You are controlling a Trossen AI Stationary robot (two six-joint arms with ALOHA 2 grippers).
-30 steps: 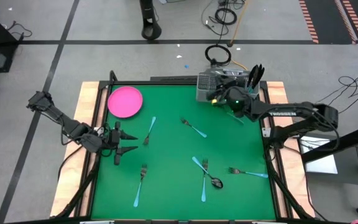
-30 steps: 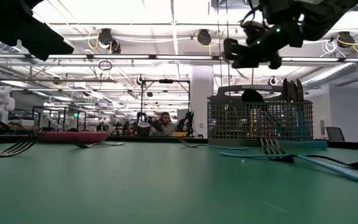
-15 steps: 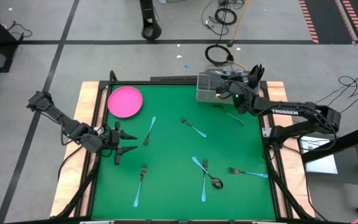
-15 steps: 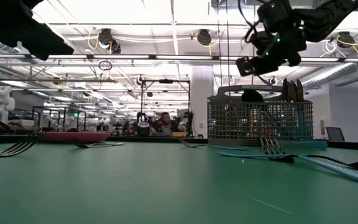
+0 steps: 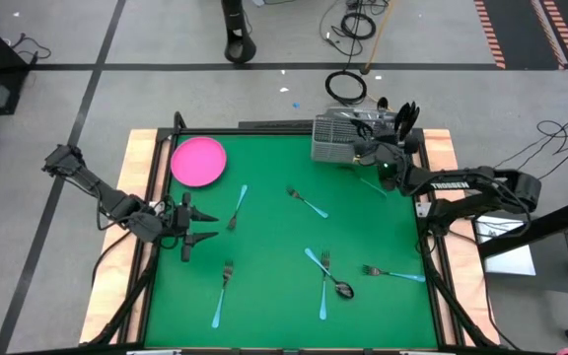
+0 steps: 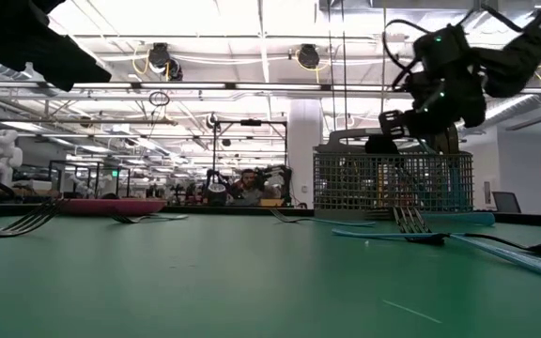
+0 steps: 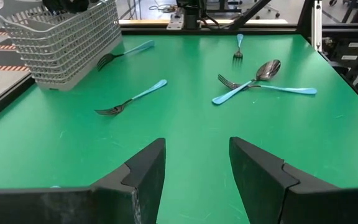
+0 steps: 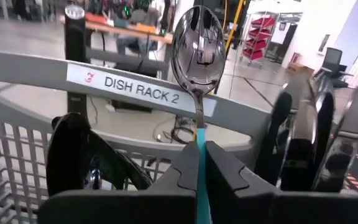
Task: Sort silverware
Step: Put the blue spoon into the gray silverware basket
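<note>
My right gripper (image 8: 201, 163) is shut on a spoon with a shiny bowl (image 8: 197, 45) and a light-blue handle. It hangs over the silver wire-mesh caddy (image 5: 337, 138) at the table's far right, and also shows in the low view (image 6: 397, 122). Dark utensils (image 8: 74, 158) stand in the caddy. Loose silverware lies flat on the green mat: light-blue-handled forks (image 5: 237, 207) (image 5: 307, 203) (image 5: 222, 292) and a spoon (image 5: 341, 289). My left gripper (image 7: 197, 168) waits open at the left edge, above bare mat. My right gripper pinches the spoon's light-blue handle (image 8: 200, 148) between its two fingers, just behind the metal neck. The fingers point about level toward the caddy. The neck and bowl stick out beyond the fingertips. The spoon is lifted clear, its bowl above the caddy's rim (image 8: 135, 84).
A round pink plate (image 5: 198, 161) lies at the far left corner. More silverware (image 5: 373, 184) lies near the right edge (image 5: 394, 274) and beside the caddy. Wooden rails (image 5: 142, 197) border the mat. People and benches show in the room beyond.
My right gripper has carried the spoon down and toward the table's right edge, from high over the caddy's left part to just above its rim, tipping nearer level. It has stayed shut on the spoon.
</note>
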